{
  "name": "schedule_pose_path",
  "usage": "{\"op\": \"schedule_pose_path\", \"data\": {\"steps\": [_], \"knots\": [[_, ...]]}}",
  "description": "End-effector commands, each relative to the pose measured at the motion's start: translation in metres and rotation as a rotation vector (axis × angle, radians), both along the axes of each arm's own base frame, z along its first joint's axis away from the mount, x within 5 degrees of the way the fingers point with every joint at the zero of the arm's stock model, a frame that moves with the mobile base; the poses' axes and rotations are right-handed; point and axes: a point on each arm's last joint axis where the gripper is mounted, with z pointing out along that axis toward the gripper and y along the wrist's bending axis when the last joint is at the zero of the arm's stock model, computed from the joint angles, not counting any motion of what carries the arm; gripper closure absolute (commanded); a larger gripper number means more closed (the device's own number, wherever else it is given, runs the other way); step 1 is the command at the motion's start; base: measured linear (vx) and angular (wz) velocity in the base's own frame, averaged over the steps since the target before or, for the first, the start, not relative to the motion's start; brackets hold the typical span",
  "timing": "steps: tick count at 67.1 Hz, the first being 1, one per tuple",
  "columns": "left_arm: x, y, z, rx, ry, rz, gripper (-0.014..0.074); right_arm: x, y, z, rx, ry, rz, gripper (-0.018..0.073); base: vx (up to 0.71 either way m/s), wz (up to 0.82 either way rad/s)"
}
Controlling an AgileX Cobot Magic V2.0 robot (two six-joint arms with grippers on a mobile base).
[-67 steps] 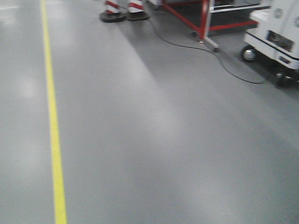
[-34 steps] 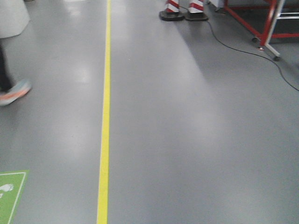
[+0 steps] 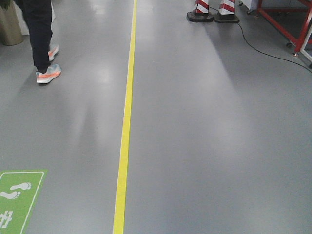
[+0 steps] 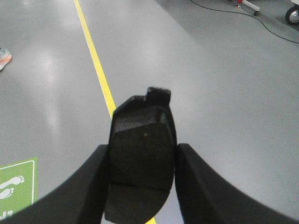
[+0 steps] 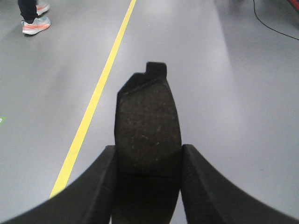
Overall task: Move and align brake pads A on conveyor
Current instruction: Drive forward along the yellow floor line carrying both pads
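Both claws are full here. Left claw (image 4: 143, 147) is clamped on a pad (image 4: 141, 163), lower middle of its view, over the grey floor (image 4: 224, 93) by the yellow line (image 4: 96, 65). Right claw (image 5: 149, 148) grips its own pad (image 5: 148, 126) the same way. Front view: someone's legs (image 3: 39, 34) upper left, red frame (image 3: 278, 26) upper right, maybe the conveyor's, can't tell.

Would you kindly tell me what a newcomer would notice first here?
A dark brake pad clamped in the left gripper fills its wrist view; a second pad in the right gripper likewise. Ahead, a yellow line runs up the grey floor, a person's sneakers at upper left.
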Motion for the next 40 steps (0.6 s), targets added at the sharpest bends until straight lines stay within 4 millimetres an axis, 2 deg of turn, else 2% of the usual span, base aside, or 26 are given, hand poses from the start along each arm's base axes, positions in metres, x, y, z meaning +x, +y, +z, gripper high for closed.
{"op": "schedule_pose_path", "data": {"steps": [1,40], "knots": [[0.0021,-0.0014,0.0147,-0.03,-0.096,-0.01,0.0603,0.0031,-0.0004,0.0179,-0.004,-0.12,-0.003,0.0566,0.05,0.0],[0.0021,-0.0014,0.0147,-0.03,-0.096,-0.01,0.0603,0.0031,-0.0004,0.0179,-0.004,-0.12,-0.003,0.0566,0.15,0.04]]}}
